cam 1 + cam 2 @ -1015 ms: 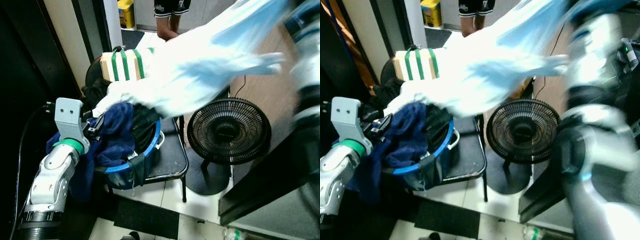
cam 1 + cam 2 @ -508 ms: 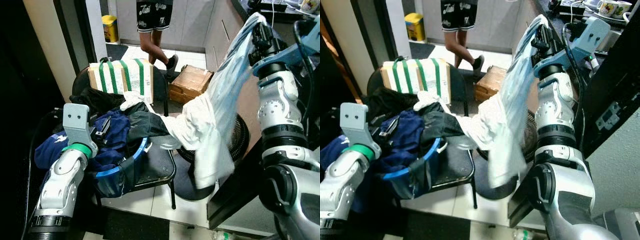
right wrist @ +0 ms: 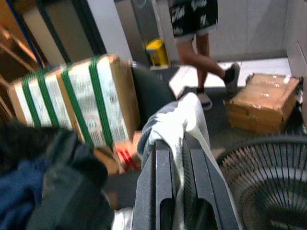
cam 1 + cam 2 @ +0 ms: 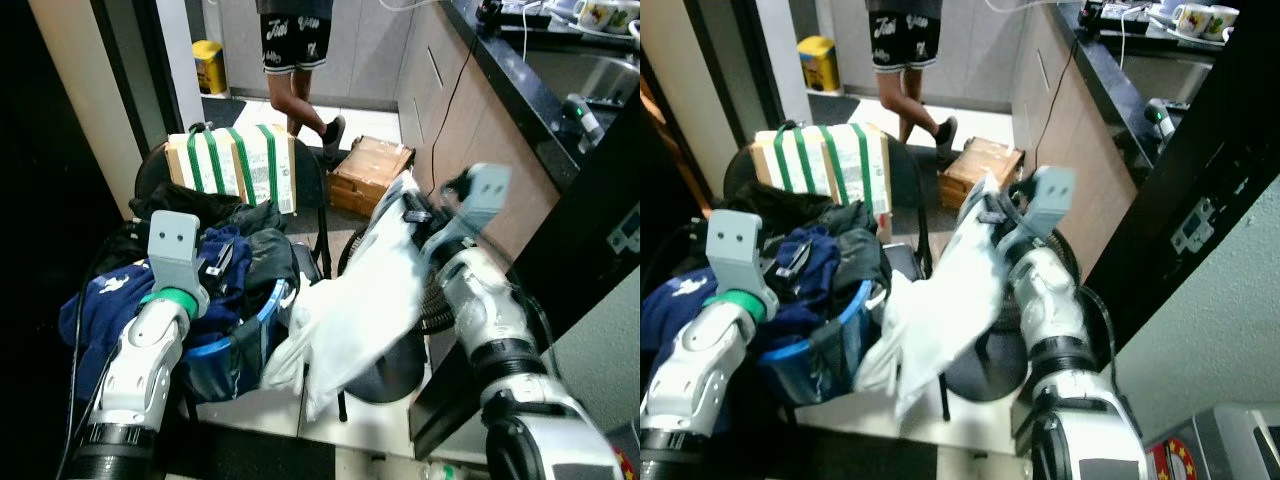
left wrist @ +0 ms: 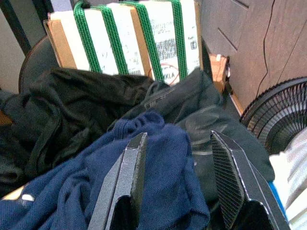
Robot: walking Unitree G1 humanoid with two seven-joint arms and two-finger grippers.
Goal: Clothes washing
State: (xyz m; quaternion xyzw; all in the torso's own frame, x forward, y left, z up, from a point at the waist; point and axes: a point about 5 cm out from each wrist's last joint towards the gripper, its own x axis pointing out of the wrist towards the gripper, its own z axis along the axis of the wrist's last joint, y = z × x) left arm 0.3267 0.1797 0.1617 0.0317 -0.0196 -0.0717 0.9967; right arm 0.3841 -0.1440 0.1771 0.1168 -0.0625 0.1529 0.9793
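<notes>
Fingers [image 5: 130,177] of the left gripper [image 5: 180,179] stand apart over the dark blue garment [image 4: 105,300], which lies heaped with black clothes [image 5: 62,110] in the blue-rimmed laundry basket [image 4: 240,340] on the chair [image 4: 325,205]; nothing sits between them, and this arm has stayed put by the basket over the last second. Behind the heap leans a cardboard box strapped in green [image 4: 235,165]. Further right, the white-and-pale-blue garment [image 4: 350,320] has come down: half a second ago it was held high beside the cabinet, and now it hangs low between the basket and the black floor fan [image 3: 268,177], its tail trailing toward the floor. The right gripper [image 3: 178,158] has its fingers pressed together on a fold of that cloth. That drop suggests the piece is clear of the basket and being carried away for loading. A person's legs [image 4: 300,85] stand behind.
</notes>
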